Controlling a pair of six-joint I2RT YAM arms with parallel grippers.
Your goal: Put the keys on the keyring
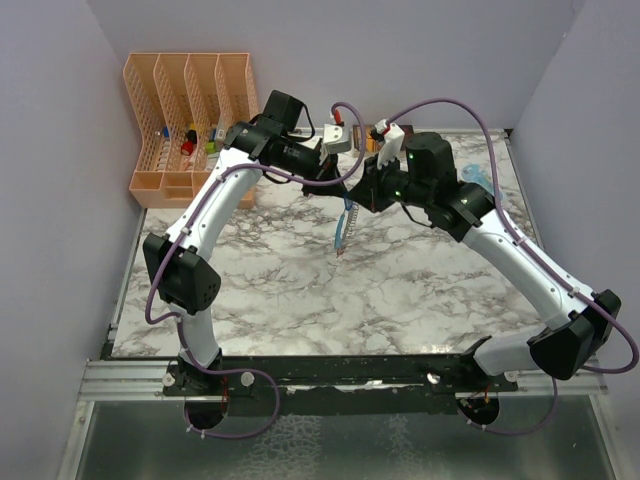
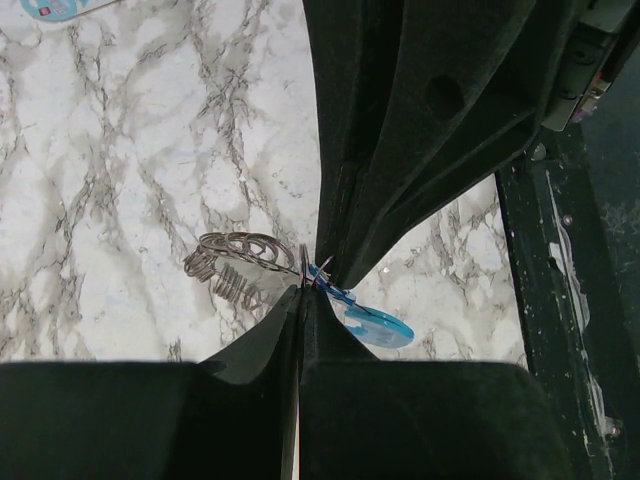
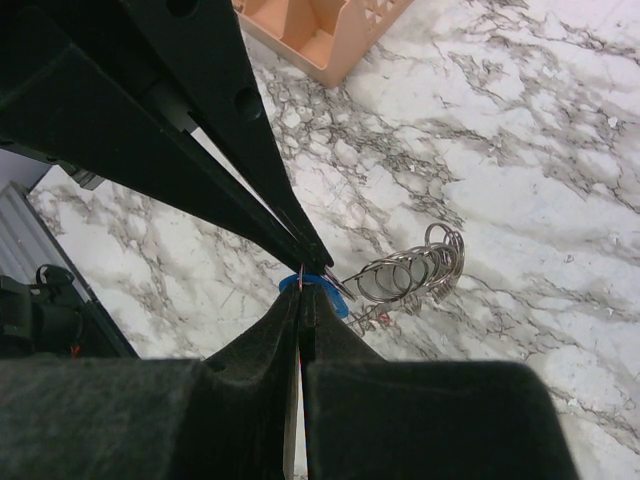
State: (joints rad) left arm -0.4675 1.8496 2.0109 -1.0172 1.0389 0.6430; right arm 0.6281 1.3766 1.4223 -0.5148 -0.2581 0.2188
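High over the marble table [image 1: 300,290], my left gripper [image 1: 342,190] and right gripper [image 1: 358,196] meet tip to tip, and both are shut. The keyring [image 1: 345,225] hangs below them with its light-blue strap. In the left wrist view my left gripper [image 2: 303,290] pinches a thin metal ring, and the bunch of grey rings [image 2: 235,260] trails to the left. A blue key tag [image 2: 375,325] hangs under the right arm's fingers [image 2: 400,150]. In the right wrist view my right gripper [image 3: 302,292] seems to nip this blue key [image 3: 325,292] beside the rings [image 3: 415,268]. The red key is not clearly visible.
An orange desk organizer [image 1: 190,120] stands at the back left and also shows in the right wrist view [image 3: 330,30]. A pale-blue see-through object [image 1: 476,175] lies at the back right of the table. A small orange and brown object sits by the back wall.
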